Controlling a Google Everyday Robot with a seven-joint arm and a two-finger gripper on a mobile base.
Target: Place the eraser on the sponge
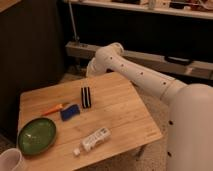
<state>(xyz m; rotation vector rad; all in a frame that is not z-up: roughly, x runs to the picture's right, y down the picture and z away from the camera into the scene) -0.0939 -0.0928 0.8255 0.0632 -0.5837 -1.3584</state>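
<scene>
The eraser [86, 97], a black block with two pale stripes, stands on the wooden table [125, 120] near its middle. The blue sponge [70, 112] lies flat just left of and in front of the eraser, apart from it. My white arm reaches in from the right. Its end, with the gripper [86, 74], hangs over the table's far edge, behind and above the eraser. The gripper touches neither object.
A thin orange stick [55, 108] lies beside the sponge's left end. A green plate [36, 136] sits at the front left, a white tube [93, 139] near the front edge, and a white cup [10, 161] at the bottom left corner.
</scene>
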